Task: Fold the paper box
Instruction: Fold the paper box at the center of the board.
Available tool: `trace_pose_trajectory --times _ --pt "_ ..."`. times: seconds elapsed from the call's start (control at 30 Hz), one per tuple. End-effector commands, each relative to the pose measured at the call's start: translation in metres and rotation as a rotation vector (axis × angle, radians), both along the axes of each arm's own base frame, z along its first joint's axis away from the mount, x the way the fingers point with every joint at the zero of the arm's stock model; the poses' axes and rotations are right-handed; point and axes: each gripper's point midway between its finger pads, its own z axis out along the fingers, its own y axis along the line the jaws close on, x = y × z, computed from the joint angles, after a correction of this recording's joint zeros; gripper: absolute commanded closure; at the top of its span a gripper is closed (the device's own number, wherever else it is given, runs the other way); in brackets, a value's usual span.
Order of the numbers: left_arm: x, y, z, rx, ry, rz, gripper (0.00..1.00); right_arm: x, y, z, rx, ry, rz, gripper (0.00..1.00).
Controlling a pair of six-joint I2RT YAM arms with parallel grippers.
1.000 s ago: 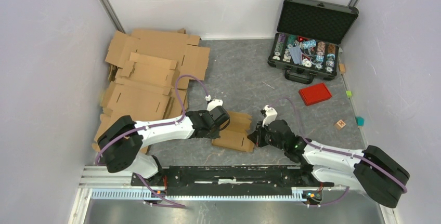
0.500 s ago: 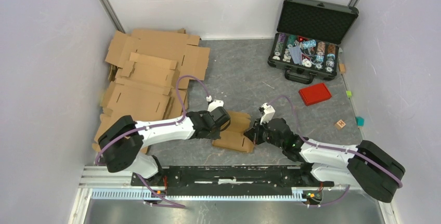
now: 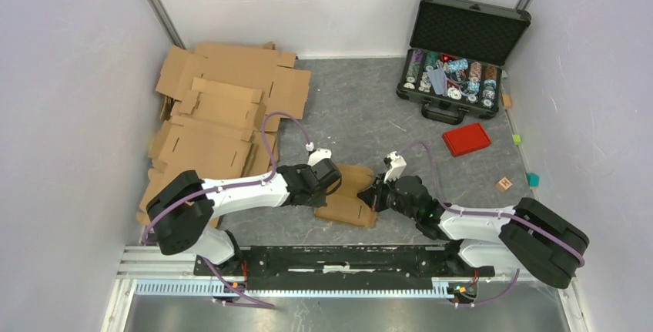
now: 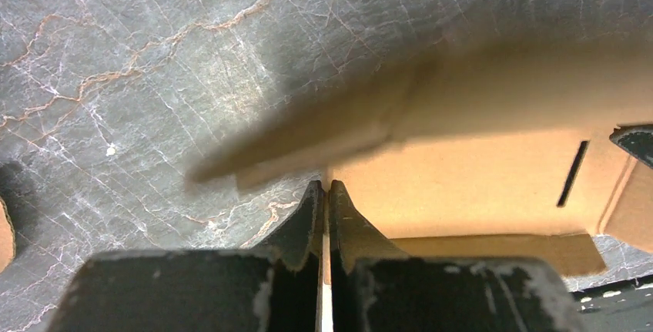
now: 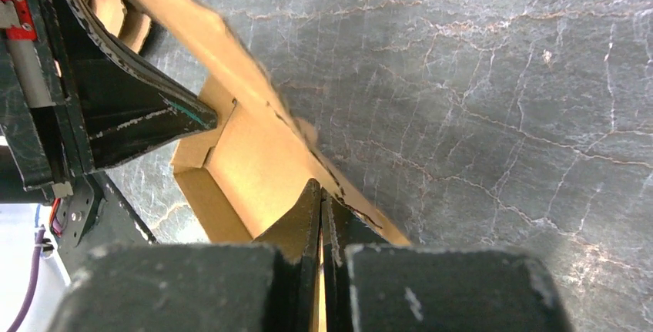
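The paper box (image 3: 350,192) is a small brown cardboard piece lying partly folded on the grey table between the two arms. My left gripper (image 3: 333,182) is shut on its left wall; in the left wrist view the jaws (image 4: 326,189) pinch a thin cardboard edge, with the box's inner panel (image 4: 477,178) beyond them and a raised flap across the top. My right gripper (image 3: 377,195) is shut on the box's right wall. The right wrist view has its jaws (image 5: 321,189) clamped on that wall, with the box floor (image 5: 262,162) and my left gripper's finger (image 5: 154,116) beyond.
A pile of larger cardboard sheets (image 3: 223,108) fills the left side. An open black case (image 3: 458,55) of chips stands at the back right, with a red lid (image 3: 467,139) in front of it. A small wooden cube (image 3: 504,184) and a teal block (image 3: 533,179) lie by the right wall.
My right arm has swung left and slightly away from the near edge, carrying its gripper and the box's right wall inward. The left arm has barely moved.
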Motion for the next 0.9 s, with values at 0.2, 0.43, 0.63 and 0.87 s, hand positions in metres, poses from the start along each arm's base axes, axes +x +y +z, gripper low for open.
trace_pose_trajectory --times 0.2,0.43,0.63,0.87 --pt "0.007 -0.004 0.009 0.011 -0.031 0.019 0.98 -0.001 0.008 0.032 0.050 -0.135 0.083 1.00" --pt "0.010 -0.001 0.011 0.042 -0.040 0.019 0.98 -0.032 0.010 0.033 0.037 -0.153 0.271 0.75" --pt "0.011 -0.003 0.011 0.040 -0.037 0.018 0.98 -0.069 0.005 0.007 0.004 -0.038 0.401 0.66" --pt "0.009 -0.004 0.009 0.039 -0.026 0.019 0.98 -0.101 0.001 -0.007 0.029 0.027 0.459 1.00"
